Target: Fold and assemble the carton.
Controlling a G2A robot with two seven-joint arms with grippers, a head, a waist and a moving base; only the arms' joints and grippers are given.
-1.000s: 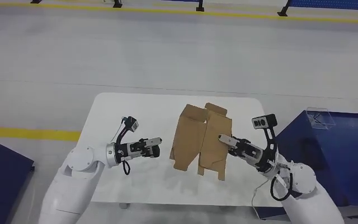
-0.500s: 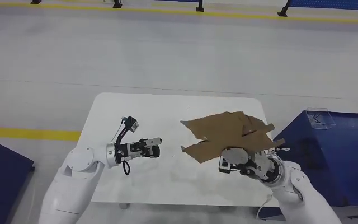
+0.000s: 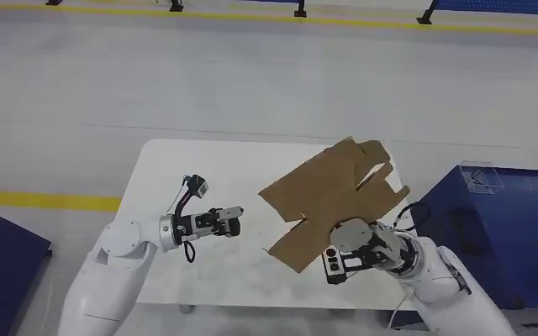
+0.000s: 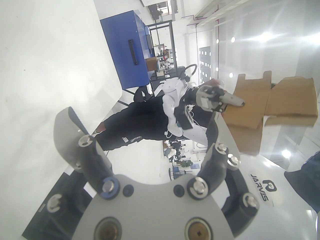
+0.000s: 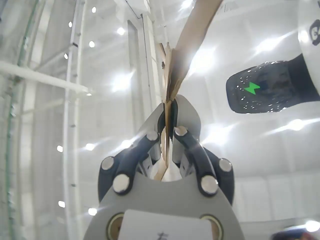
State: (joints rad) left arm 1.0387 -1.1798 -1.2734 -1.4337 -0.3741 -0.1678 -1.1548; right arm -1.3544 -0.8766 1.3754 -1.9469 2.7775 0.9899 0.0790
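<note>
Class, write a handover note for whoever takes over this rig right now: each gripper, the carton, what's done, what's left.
Right gripper: shut on an edge of the carton, holding it tilted in the air above the table, on its right side.
Left gripper: open, empty, above the table, apart from the carton.
Done: carton lifted.
Left: the carton is flat and unassembled; all folding remains.

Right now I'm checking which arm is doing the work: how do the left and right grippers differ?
The left gripper is open and empty; the right gripper is shut on the carton. The left gripper hangs over the table, apart from the carton; the right gripper holds it tilted in the air. Both have the same grey two-finger build.
</note>
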